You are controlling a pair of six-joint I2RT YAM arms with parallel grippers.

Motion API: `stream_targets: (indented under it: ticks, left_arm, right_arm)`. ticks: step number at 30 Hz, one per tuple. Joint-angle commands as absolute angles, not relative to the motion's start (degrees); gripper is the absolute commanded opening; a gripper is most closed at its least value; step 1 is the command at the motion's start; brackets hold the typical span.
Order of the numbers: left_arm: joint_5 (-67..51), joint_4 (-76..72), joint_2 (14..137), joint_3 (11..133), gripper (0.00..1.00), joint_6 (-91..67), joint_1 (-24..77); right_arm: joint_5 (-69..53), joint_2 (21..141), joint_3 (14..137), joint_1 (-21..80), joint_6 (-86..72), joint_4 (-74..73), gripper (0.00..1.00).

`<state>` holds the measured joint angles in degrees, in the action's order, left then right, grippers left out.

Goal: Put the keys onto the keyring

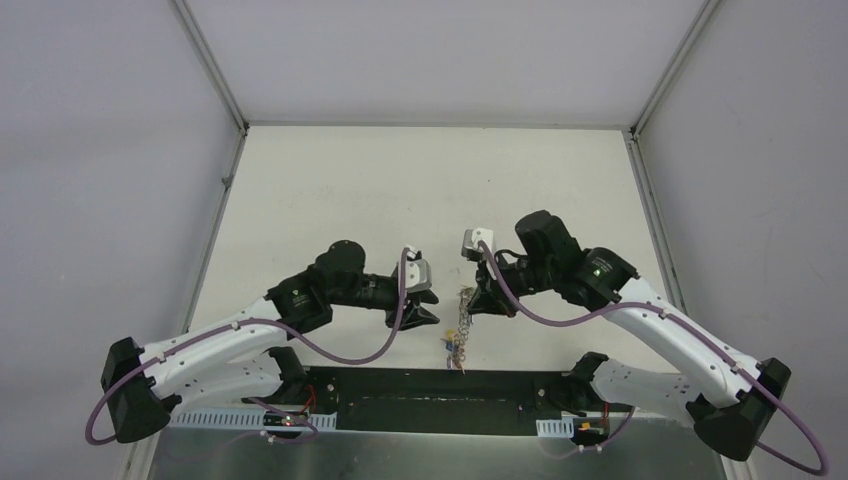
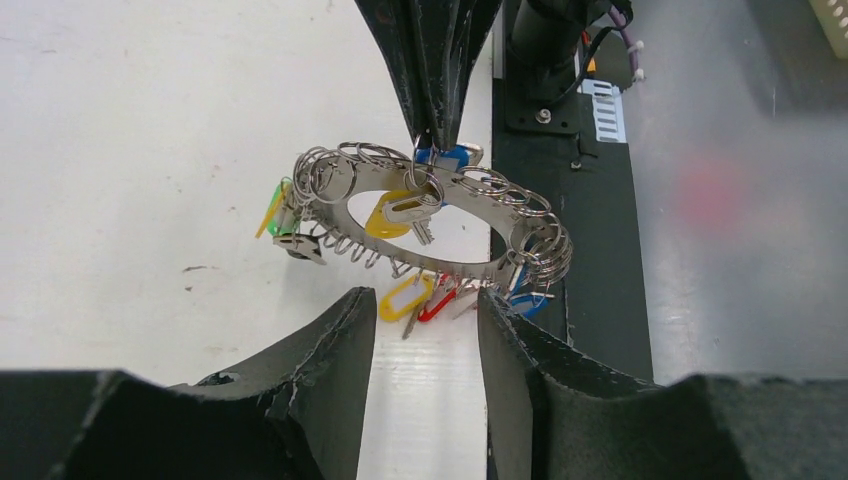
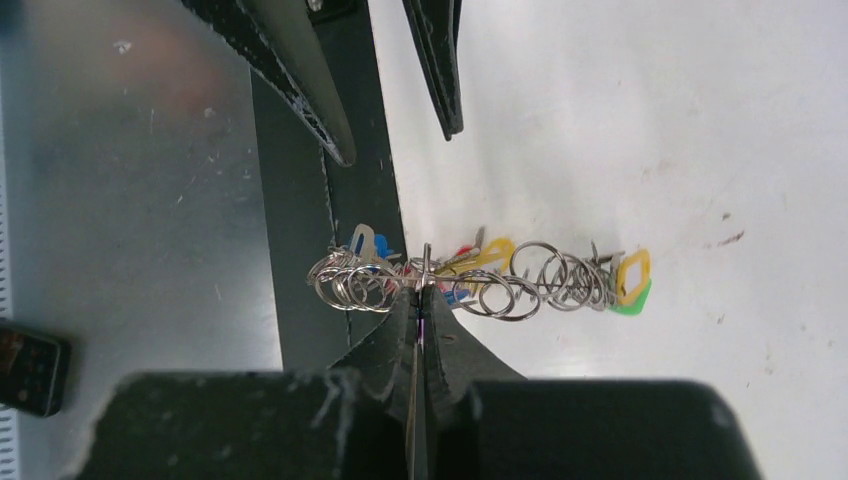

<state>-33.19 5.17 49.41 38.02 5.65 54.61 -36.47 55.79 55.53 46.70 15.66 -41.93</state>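
The keyring [image 2: 470, 268] is a flat silver band strung with many small split rings. It hangs above the table's near edge [image 1: 462, 312], and my right gripper [image 3: 420, 288] is shut on its top rim. A silver key with a yellow tag [image 2: 395, 213] hangs inside the loop. Yellow [image 2: 405, 297], red [image 2: 440, 303], blue [image 2: 528, 300] and green [image 2: 275, 210] tags dangle from the band. My left gripper [image 2: 428, 320] is open and empty, just short of the ring with its jaws either side of the lower tags. Its fingers [image 3: 310, 90] show in the right wrist view.
A black base strip [image 1: 430, 385] runs along the near edge under the ring, with grey metal beyond it [image 2: 740, 250]. Grey walls enclose the white table [image 1: 420, 190]. A small black device [image 3: 30, 365] lies on the metal.
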Motion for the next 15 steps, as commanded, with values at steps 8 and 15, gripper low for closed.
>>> stream_targets:
  ticks: [8, 15]
  left_arm:
    - [-30.67, -19.26, 58.41, 35.24, 0.42, 3.52, 60.22]
    - [-31.68, -27.21, 62.79, 34.5, 0.35, 2.43, 62.26]
  right_arm:
    - [-35.35, 57.71, 63.13, 46.56, 15.56, -55.05, 0.0]
    - [-34.51, 58.11, 65.21, 46.58, 15.29, -57.67, 0.0]
